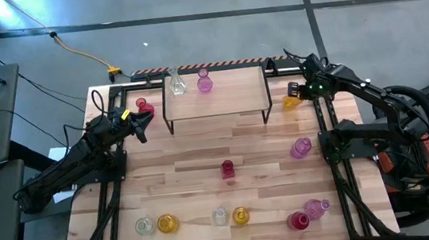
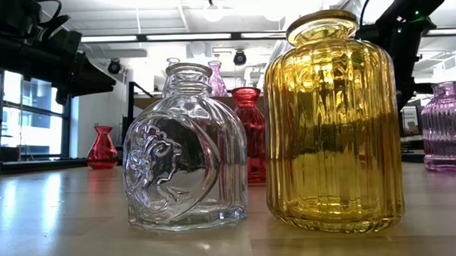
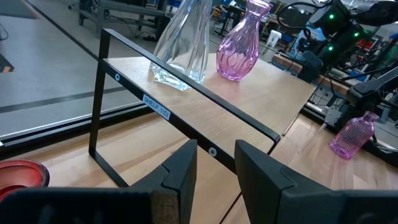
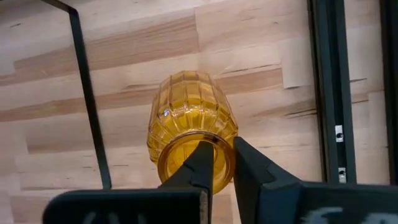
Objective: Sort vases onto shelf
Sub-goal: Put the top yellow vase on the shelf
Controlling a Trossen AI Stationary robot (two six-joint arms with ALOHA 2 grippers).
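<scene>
Two vases (image 1: 189, 82) on shelf (image 1: 216, 101), right fingers (image 4: 221, 163) gripping amber vase (image 4: 191, 123), left fingers (image 3: 217, 163) parted.

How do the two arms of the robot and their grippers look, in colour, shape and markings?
Both arms are black and jointed. The left gripper has two flat, wedge-shaped black fingers. The right gripper has the same dark, tapering fingers. Small green lights glow near the right arm's wrist, and black cables run along that arm.
</scene>
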